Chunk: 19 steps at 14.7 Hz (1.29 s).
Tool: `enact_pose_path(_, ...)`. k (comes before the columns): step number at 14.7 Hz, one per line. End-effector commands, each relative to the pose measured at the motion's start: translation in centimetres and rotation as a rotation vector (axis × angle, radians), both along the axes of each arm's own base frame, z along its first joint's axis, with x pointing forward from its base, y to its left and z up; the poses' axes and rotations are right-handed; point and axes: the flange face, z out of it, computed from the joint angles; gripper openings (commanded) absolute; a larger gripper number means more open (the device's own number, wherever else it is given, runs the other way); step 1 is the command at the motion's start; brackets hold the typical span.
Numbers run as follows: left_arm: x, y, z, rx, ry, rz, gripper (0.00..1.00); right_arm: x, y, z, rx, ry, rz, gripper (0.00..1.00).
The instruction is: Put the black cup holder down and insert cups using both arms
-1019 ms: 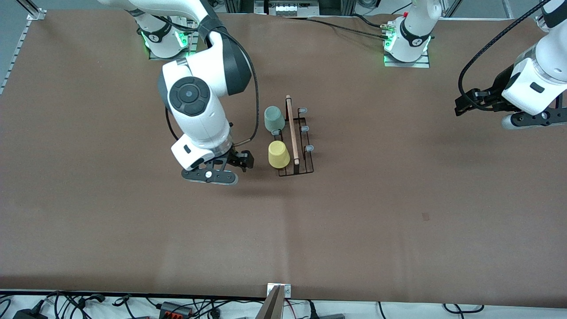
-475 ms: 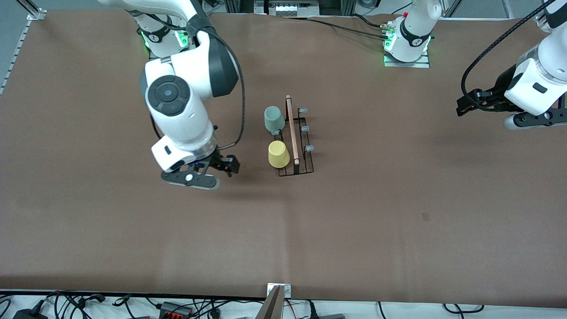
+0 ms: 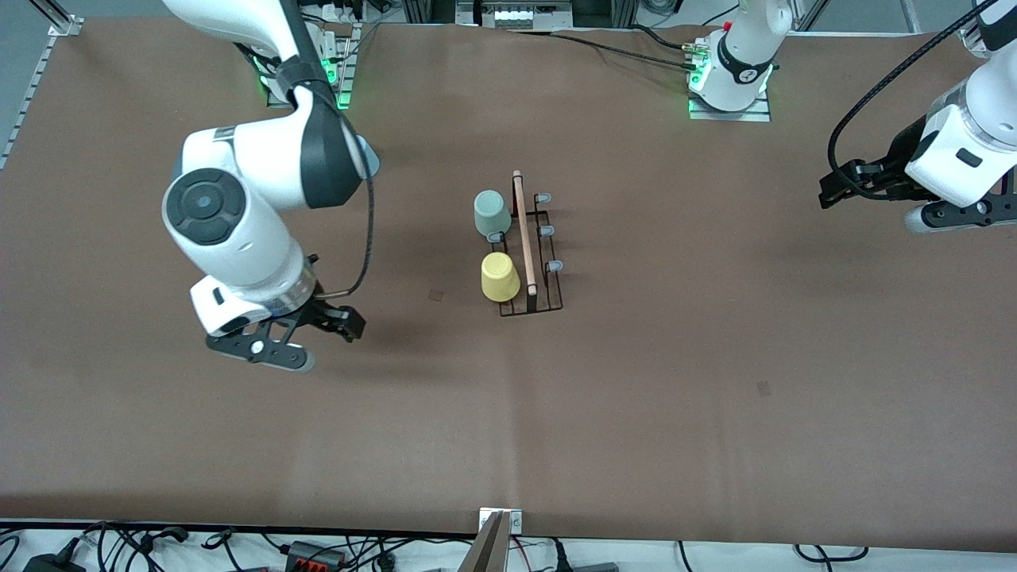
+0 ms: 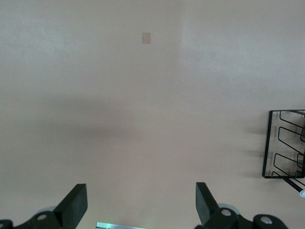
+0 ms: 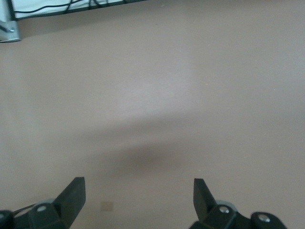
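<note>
My right end effector (image 3: 318,338), wide open and empty, has pulled away from the black cup holder (image 3: 531,262) mid-desk, yellow cup (image 3: 499,277) and green cup (image 3: 492,214) seated. Left end effector (image 3: 842,187) waits open, empty.

two cups (image 3: 496,246) on rack (image 3: 531,246), mid-table (image 3: 715,381)

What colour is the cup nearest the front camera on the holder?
Yellow cup, clearest in the front view.
</note>
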Motion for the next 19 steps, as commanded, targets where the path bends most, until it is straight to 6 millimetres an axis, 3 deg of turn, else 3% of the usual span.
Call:
enact_pose_path(1,-0.3,0.2,0.7,0.012,-0.005,0.004,1.0,0.1,-2.0,0.0,-0.011,0.038,-0.006,1.0)
enact_pose_path(5,-0.2,0.1,0.6,0.011,-0.003,0.003,1.0,0.0,-4.4,-0.8,0.043,0.128,-0.05,1.0)
enact_pose_path(7,-0.3,0.2,0.7,0.012,-0.005,0.004,1.0,-0.3,-3.7,-1.0,0.189,0.181,-0.078,1.0)
enact_pose_path(9,-0.2,0.1,0.6,0.012,-0.003,0.004,1.0,-0.3,-4.1,-0.8,0.2,0.19,-0.081,1.0)
enact_pose_path(14,-0.2,0.1,0.6,0.011,-0.003,0.003,1.0,-0.4,-8.0,3.1,0.204,0.153,-0.064,1.0)
enact_pose_path(19,-0.2,0.2,0.6,0.011,-0.003,0.004,1.0,-0.8,-10.5,3.7,0.195,0.193,-0.068,1.0)
